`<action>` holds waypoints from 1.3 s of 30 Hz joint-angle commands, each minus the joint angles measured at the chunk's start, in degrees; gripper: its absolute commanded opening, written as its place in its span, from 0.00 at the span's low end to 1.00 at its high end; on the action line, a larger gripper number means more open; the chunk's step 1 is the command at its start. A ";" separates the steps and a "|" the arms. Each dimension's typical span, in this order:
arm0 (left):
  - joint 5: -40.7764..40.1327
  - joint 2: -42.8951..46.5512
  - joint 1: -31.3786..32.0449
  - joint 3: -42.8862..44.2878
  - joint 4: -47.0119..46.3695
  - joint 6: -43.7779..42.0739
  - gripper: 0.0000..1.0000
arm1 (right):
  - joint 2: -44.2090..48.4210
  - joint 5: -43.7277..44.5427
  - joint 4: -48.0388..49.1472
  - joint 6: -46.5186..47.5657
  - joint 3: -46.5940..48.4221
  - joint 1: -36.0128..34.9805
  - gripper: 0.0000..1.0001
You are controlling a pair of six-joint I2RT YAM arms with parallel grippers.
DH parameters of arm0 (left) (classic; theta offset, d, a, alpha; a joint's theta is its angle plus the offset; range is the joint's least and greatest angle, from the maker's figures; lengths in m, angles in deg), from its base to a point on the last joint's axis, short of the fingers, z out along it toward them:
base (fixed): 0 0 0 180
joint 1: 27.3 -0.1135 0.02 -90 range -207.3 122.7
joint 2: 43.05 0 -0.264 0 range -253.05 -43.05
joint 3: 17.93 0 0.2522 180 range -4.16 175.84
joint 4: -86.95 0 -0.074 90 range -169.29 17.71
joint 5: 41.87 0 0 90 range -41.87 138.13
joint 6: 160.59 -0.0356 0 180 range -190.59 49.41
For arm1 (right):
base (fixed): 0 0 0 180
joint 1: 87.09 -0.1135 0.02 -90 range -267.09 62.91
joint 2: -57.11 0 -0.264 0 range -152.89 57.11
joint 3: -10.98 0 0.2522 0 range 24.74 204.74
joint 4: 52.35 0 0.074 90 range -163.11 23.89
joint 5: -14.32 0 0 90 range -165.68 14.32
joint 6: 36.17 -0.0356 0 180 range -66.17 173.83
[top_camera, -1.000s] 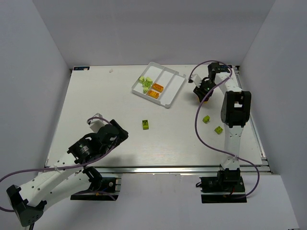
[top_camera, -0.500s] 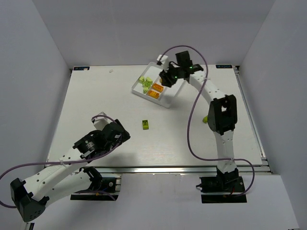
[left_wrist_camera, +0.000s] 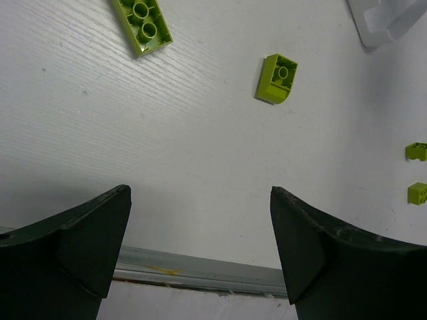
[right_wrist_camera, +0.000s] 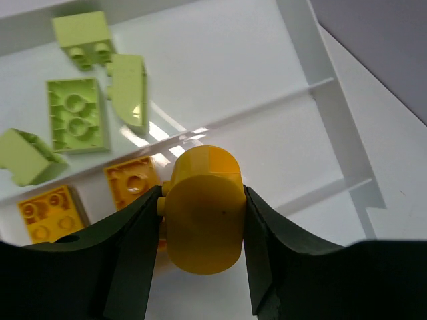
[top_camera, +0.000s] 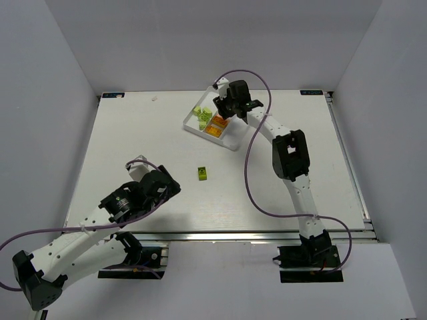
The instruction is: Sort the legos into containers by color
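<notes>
Your right claw (right_wrist_camera: 202,200) pinched the round orange piece (right_wrist_camera: 200,233) just above the white tray (right_wrist_camera: 313,80), over the slot where two orange bricks (right_wrist_camera: 130,181) lay. Four light green bricks (right_wrist_camera: 77,113) lay in the slot next to it. So I think you were about half done. Your left claw (left_wrist_camera: 198,193) was spread wide above the table (left_wrist_camera: 200,147), holding nothing. Near it on the table lay a long green brick (left_wrist_camera: 141,23), a small curved green brick (left_wrist_camera: 277,79) and two tiny green ones (left_wrist_camera: 417,151), all waiting to be sorted.
</notes>
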 commanded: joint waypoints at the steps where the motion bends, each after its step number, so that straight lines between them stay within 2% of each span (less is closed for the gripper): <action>1: -0.31 -0.38 0.06 0.47 -1.02 0.33 0.95 | 0.62 2.52 5.79 -0.36 0.26 0.84 0.22; 2: -0.14 -0.73 0.06 0.65 -1.37 0.33 0.95 | 0.53 2.08 5.79 0.16 0.26 1.01 0.34; 4: -0.23 -2.22 0.06 1.26 -1.38 -0.29 0.95 | 0.53 0.77 5.87 0.17 0.26 1.01 0.51; 5: -0.31 -2.75 0.06 1.44 -1.12 -0.38 0.95 | 0.79 0.06 5.61 0.43 0.26 1.01 0.67; 8: -0.40 -5.12 0.06 2.14 -0.59 -0.38 0.95 | 1.84 -2.75 5.35 0.70 -0.44 0.92 0.86; 10: -0.75 -7.49 -0.46 3.10 0.55 -0.20 0.95 | 2.81 -4.25 5.26 0.52 -1.14 1.10 0.89; 13: -1.54 -11.70 -0.99 4.86 1.96 0.41 0.94 | 5.53 -5.30 4.47 -1.67 -2.46 1.71 0.89; 14: -1.63 -12.94 -1.86 6.26 3.18 0.50 0.92 | 7.97 -6.35 3.86 -2.55 -2.81 2.06 0.83; 15: -1.72 -15.47 -3.27 7.49 4.24 0.50 0.83 | 9.65 -10.02 2.37 -3.86 -4.12 3.28 0.77; 16: -1.72 -16.89 -4.06 7.50 4.42 0.33 0.75 | 11.50 -12.49 1.23 -3.96 -5.09 3.73 0.77; 18: -1.46 -19.09 -5.99 8.29 4.69 -0.99 0.58 | 17.91 -19.95 -2.97 -2.83 -9.72 5.58 0.63; 19: -1.02 -19.88 -7.14 8.21 3.21 -1.95 0.49 | 20.19 -31.56 -4.48 1.44 -12.02 7.67 0.57; 20: 0.37 -21.20 -9.76 7.77 2.41 -2.83 0.48 | 24.91 -38.64 -6.06 4.36 -14.65 8.39 0.42; 21: 1.26 -21.73 -11.18 7.33 1.27 -4.93 0.48 | 27.22 -48.45 -7.82 7.26 -20.07 9.00 0.35; 23: 4.67 -23.66 -15.82 6.28 -2.07 -7.31 0.61 | 33.36 -53.63 -13.62 14.82 -24.85 10.76 0.19; 24: 5.56 -24.63 -17.24 6.19 -2.86 -9.32 0.71 | 35.40 -54.00 -15.03 16.41 -27.14 10.77 0.17; 25: 6.44 -25.77 -18.56 6.27 -4.00 -10.47 0.79 | 37.07 -53.39 -16.44 17.12 -31.94 11.11 0.20; 26: 8.19 -26.82 -19.88 6.36 -4.62 -11.53 0.89 | 40.40 -52.86 -16.88 18.35 -34.34 11.29 0.38; 29: 9.87 -31.57 -23.66 7.94 -7.17 -16.97 0.94 | 45.86 -49.61 -17.94 19.68 -42.33 11.73 0.67; 33: 13.38 -39.37 -26.92 12.06 -10.78 -21.37 0.94 | 50.53 -45.66 -14.96 17.23 -48.95 12.61 0.69; 39: 15.68 -46.61 -29.64 16.29 -13.67 -25.16 0.88 | 52.56 -45.39 -15.65 15.64 -50.54 14.19 0.69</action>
